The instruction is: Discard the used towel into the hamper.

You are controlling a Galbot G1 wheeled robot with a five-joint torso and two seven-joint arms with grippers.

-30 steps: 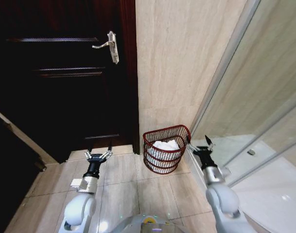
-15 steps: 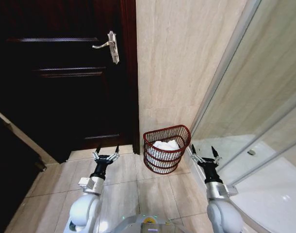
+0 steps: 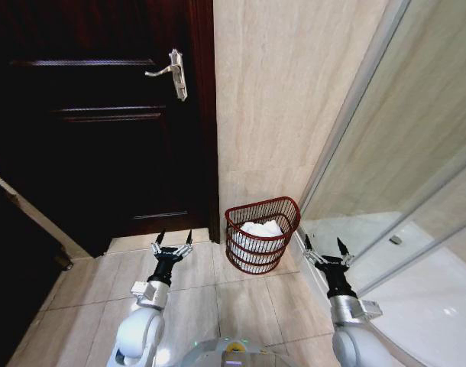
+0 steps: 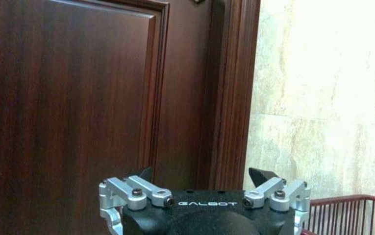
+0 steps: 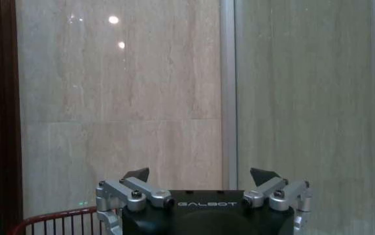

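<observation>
Beige tile floor [image 3: 195,302] under me, and right at the foot of the tiled wall [image 3: 279,99] stands the hamper [image 3: 261,233], red-brown wire, tipped a little my way, with the white towel [image 3: 260,228] lying bunched inside it. Either side of it, my arms hang low: my left pincer [image 3: 174,241] is spread wide and holding nothing, near the dark wooden door [image 3: 95,130]; my right pincer [image 3: 324,248] is just as wide, nothing in it, beside the glass shower panel [image 3: 401,176]. Both point forward, apart from the hamper's rim.
</observation>
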